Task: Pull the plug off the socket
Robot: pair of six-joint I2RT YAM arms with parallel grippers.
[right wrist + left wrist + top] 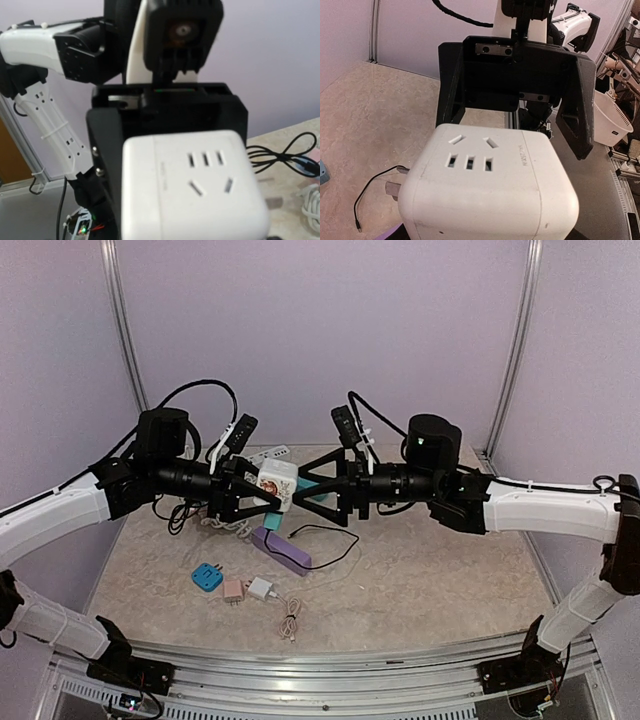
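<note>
Near edge: blue adapter (207,577), pink plug (233,589) and white charger (260,588) lie loose on the table. Behind them is the purple strip (285,550), likely the socket, with nothing seated in it that I can see.

The white cube plug (277,485) is in the air just above it, between the arms. Its prongs (394,189) are bare, so I'd call it already pulled free.

Left claw (264,490) is pinching the cube. Right claw (305,502) is spread, with its fingers (577,110) flanking the cube's far end. I can't confirm contact.

Risks:
- The cube's faces are glossy and rounded. If the right claw closes off-centre it could twist the cube out of the left's pinch and drop it on the strip.
- The prongs could snag the black cable (325,532) below.

Far back: white strip (270,453), not involved.
</note>
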